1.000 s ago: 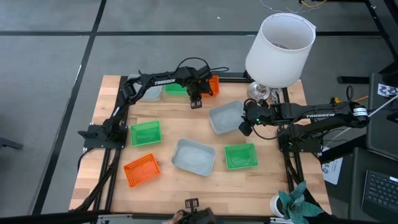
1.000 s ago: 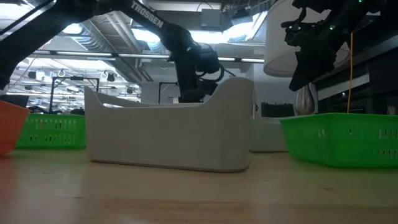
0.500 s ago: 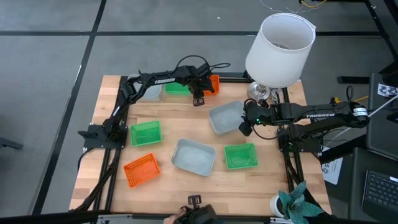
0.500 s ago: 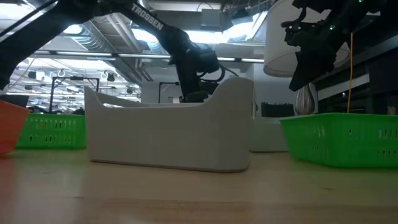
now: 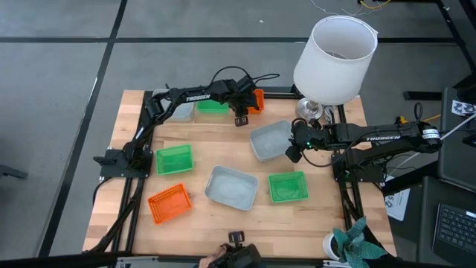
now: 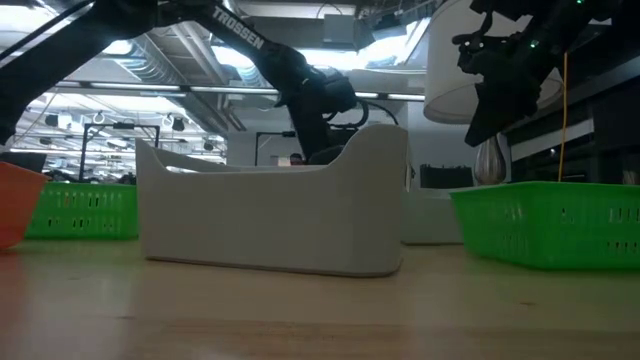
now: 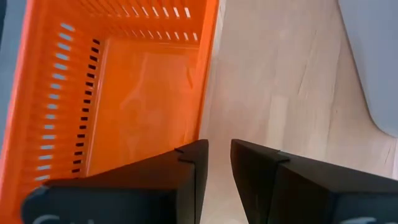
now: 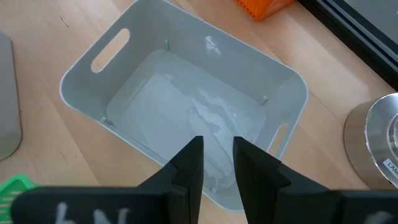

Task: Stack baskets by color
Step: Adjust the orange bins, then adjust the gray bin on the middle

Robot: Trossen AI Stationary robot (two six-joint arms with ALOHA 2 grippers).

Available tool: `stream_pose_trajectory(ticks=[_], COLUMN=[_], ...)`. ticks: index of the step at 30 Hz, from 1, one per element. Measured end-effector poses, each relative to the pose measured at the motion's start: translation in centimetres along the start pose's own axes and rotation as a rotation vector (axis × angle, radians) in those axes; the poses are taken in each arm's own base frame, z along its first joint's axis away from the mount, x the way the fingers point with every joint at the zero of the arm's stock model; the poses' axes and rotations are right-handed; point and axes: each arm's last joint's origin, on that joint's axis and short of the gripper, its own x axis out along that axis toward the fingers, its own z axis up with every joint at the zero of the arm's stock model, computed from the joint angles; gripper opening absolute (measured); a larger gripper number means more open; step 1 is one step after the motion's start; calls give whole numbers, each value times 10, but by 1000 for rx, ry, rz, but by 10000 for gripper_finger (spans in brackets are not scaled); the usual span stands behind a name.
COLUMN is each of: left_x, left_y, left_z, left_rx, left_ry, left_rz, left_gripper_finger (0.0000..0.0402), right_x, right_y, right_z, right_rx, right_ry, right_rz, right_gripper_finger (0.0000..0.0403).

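Our left end effector (image 7: pixel 216 163) hangs beside the orange plastic basket (image 7: pixel 118 93) at the table's (image 5: pixel 201 149) far edge, fingers slightly apart, empty. We should straddle its wall squarely, then squeeze.

Two black jointed arms, white TROSSEN lettering, looping black cables, green indicator light, flat dark fingers (image 7: pixel 186 180)

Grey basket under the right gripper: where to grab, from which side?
Grip the grey basket by the short end wall nearest the right gripper, coming straight down. It sits upright with its mouth open, so one finger probably fits inside that thin wall, one outside.
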Motion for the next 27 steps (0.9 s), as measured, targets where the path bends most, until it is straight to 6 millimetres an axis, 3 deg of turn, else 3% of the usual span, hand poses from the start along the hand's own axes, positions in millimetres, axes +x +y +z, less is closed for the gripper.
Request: stream_pose_trajectory(ticks=[13, 15, 19, 24, 27], left_x=[-4, -18, -69, -126, -148], left_y=[-23, -31, -49, -75, -81], left_z=[7, 13, 23, 13, 8], left_rx=[4, -15, -14, 50, 68], left_ry=[32, 74, 210, 426, 428], left_rz=[-13, -14, 3, -49, -55], left_gripper_finger=[66, 66, 66, 66, 66], right_x=[0, 0, 0, 0, -1], right_y=[0, 0, 0, 1, 3], right_z=[0, 0, 0, 5, 11], right_rx=[-3, -3, -3, -53, -39], right_ry=[0, 0, 0, -62, -133], right_rz=[0, 0, 0, -27, -15], right_gripper_finger=[87, 87, 87, 87, 87])
